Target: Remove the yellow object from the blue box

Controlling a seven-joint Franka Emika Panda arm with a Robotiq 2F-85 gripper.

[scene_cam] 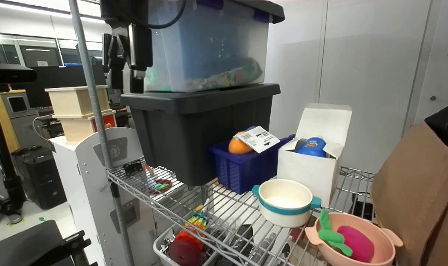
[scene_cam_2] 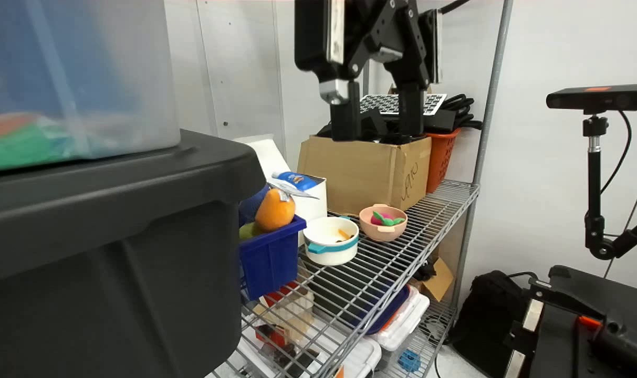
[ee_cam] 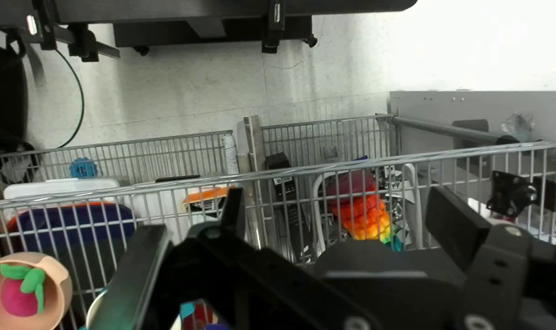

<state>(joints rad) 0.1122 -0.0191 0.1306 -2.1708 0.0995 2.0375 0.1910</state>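
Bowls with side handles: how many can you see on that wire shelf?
2: a white bowl near the blue box, and a pink bowl holding a pink-and-green toy. Others could be hidden behind the big dark bin.

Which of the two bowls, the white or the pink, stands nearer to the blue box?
The white bowl, with teal handles: it stands close to the blue box, while the pink bowl is farther away.

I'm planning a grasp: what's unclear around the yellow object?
In an exterior view: underside of the yellow object, hidden by the blue box.
In an exterior view: part of the blue box, hidden by the dark tote.
In an exterior view: print on the white tag, too small to read.
Wrist view: yellow object, behind the gripper or out of frame.
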